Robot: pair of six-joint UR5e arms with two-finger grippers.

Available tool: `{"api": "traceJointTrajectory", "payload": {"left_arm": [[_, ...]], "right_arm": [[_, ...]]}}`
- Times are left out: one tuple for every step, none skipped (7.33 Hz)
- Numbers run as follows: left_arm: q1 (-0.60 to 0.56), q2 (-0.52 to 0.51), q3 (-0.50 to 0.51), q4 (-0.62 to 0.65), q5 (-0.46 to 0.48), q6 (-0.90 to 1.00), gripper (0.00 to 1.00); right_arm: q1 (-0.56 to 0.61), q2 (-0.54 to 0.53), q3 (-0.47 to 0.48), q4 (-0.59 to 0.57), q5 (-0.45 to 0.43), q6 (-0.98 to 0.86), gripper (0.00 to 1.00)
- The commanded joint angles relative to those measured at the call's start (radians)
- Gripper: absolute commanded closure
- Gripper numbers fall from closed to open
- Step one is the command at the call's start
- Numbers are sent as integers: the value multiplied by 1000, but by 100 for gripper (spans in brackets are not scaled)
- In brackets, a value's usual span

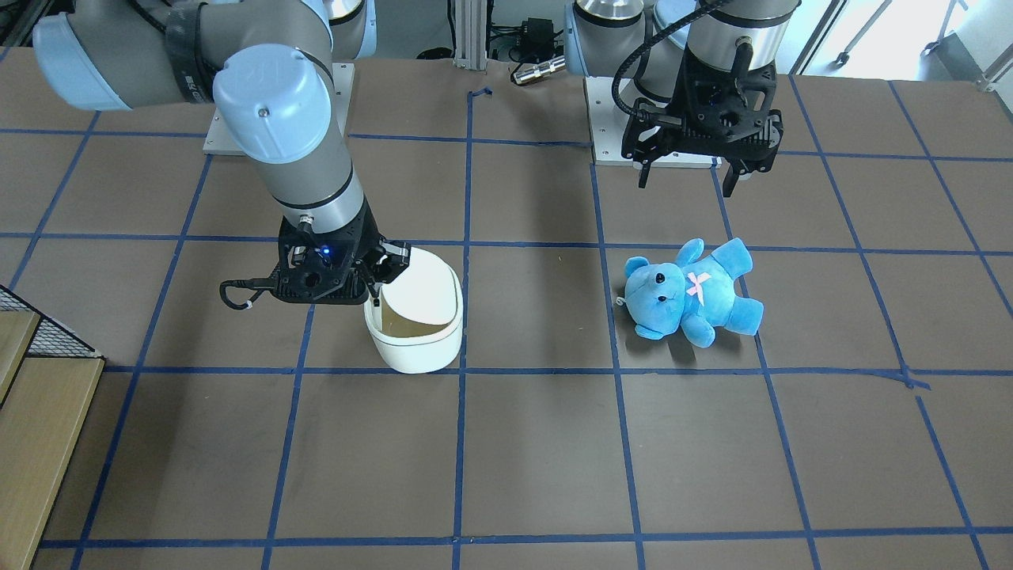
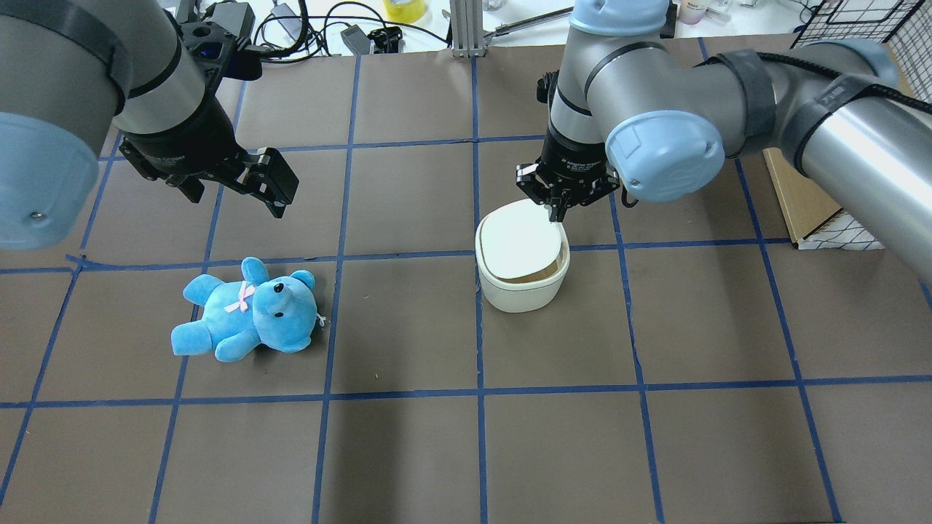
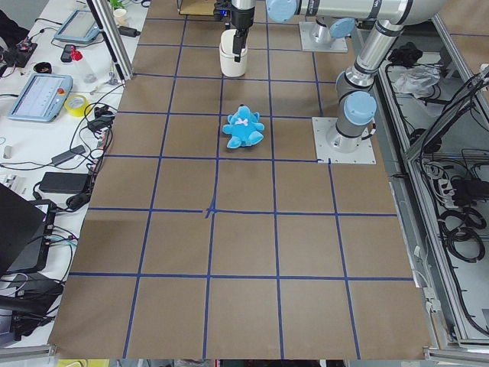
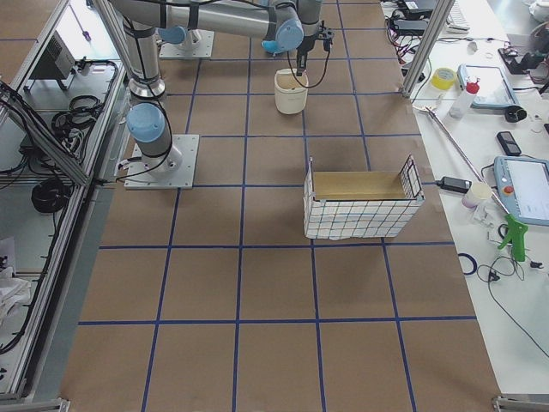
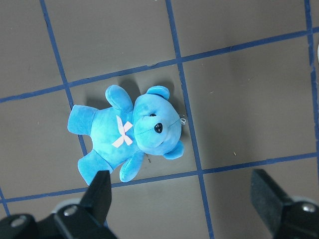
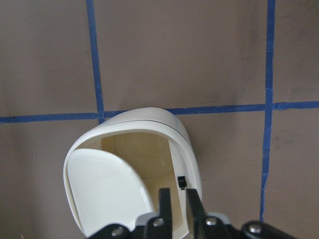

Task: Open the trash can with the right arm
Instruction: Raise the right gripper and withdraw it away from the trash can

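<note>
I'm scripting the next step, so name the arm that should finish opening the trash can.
Right. The right hand is slightly open by the edge of the lid, which already tilts up off the trash can. The left hand hangs open near the blue bear, well away from the can.

right arm (image 1: 309, 166): silver-grey, light-blue caps | right gripper (image 1: 383, 279): black (blue light)

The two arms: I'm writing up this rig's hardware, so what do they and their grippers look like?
Both are silver-grey tubes with light-blue joint caps. The right arm ends in a black right gripper with a small glowing blue light and a thin looped cable. The left arm ends in a black left gripper fed by a thick arching black hose.
</note>
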State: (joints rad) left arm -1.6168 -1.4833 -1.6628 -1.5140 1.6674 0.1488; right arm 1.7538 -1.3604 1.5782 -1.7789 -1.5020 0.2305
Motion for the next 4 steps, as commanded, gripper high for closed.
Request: {"api": "traceJointTrajectory", "payload": {"left_arm": [[0, 0, 0, 0, 0, 0, 0], [0, 0, 0, 0, 0, 0, 0], [0, 0, 0, 0, 0, 0, 0], [0, 0, 0, 0, 0, 0, 0]], "right_arm": [[-31, -8, -131, 128, -39, -11, 1], [-46, -31, -145, 162, -44, -38, 0], [-83, -58, -144, 174, -44, -80, 0], [-132, -80, -144, 215, -46, -138, 0]]}}
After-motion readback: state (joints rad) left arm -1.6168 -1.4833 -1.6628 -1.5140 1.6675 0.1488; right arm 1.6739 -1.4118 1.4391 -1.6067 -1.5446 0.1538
